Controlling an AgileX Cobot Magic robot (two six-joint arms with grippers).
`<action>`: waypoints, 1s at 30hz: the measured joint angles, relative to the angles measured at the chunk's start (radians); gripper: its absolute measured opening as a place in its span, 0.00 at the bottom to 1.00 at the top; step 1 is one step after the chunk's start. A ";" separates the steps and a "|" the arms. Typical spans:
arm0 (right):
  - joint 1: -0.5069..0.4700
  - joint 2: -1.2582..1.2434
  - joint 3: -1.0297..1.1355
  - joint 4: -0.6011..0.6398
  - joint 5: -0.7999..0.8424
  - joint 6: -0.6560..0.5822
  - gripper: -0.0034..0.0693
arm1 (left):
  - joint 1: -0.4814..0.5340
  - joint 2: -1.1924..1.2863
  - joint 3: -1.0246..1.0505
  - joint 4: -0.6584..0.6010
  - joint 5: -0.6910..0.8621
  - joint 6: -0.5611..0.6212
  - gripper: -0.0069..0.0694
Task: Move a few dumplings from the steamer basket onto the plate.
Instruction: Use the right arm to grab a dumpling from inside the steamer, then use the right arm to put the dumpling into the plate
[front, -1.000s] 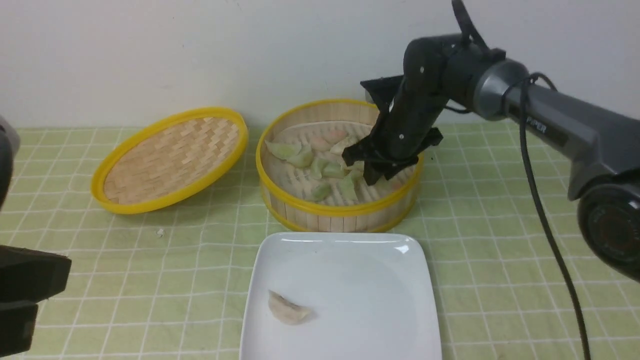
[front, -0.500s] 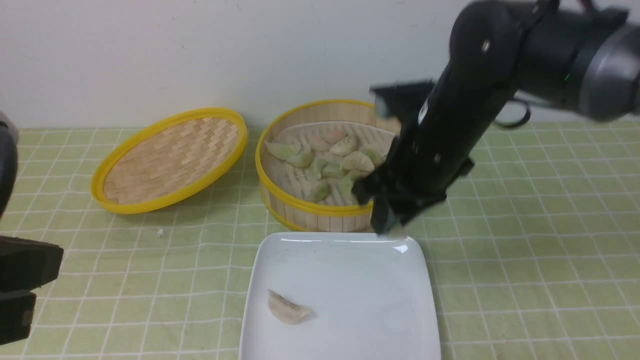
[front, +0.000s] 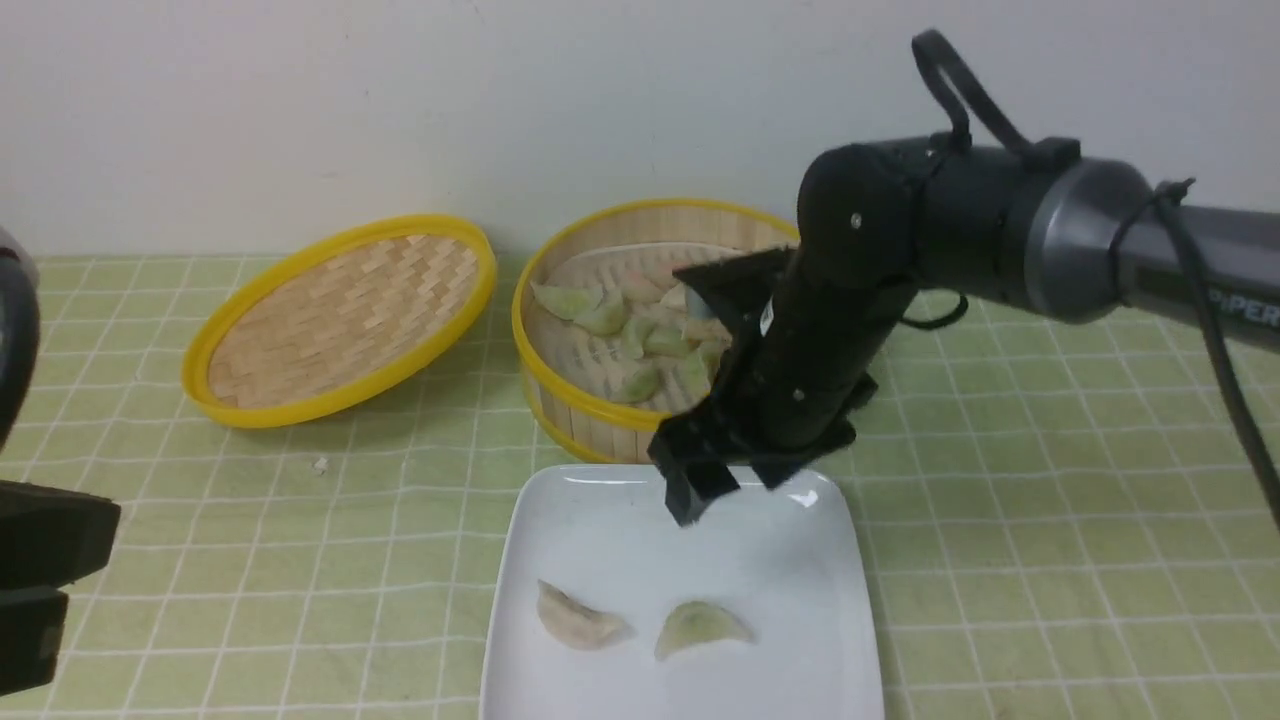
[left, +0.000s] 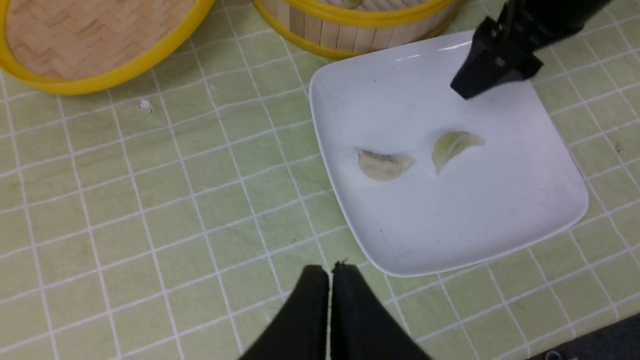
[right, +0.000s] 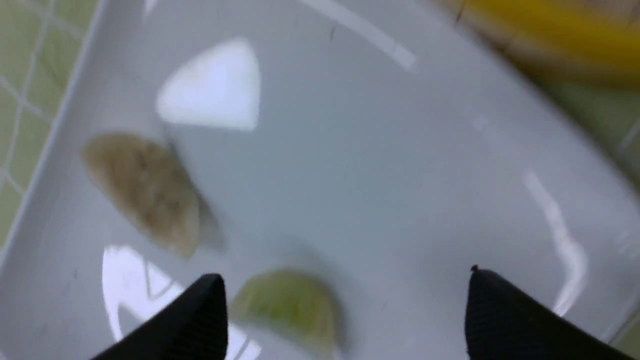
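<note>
Two on the plate (front: 600, 520) now: green dumpling (front: 703, 628) just landed beside the pale dumpling (front: 578, 616), right gripper (front: 733, 486) wide and empty above; one more should do!

Woven yellow-rimmed lid (front: 340, 318) (weave facing up), green checked tablecloth (front: 1000, 560), small white crumb (front: 320, 465) on it, pale wall (front: 400, 100)

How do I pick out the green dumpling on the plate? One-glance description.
Find the white square plate in front of the steamer basket. Two dumplings lie on it, apart. The green dumpling is the right-hand one; the beige dumpling beside it is tan, not green.
</note>
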 joint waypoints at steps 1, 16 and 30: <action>-0.009 0.005 -0.034 -0.021 -0.029 0.021 0.89 | 0.000 0.000 0.000 0.000 0.005 -0.001 0.08; -0.097 0.448 -0.556 -0.066 -0.027 0.090 0.81 | 0.000 0.000 0.000 0.000 0.053 -0.002 0.08; -0.098 0.493 -0.835 -0.080 0.174 0.091 0.25 | 0.000 0.000 0.000 0.000 0.065 -0.002 0.08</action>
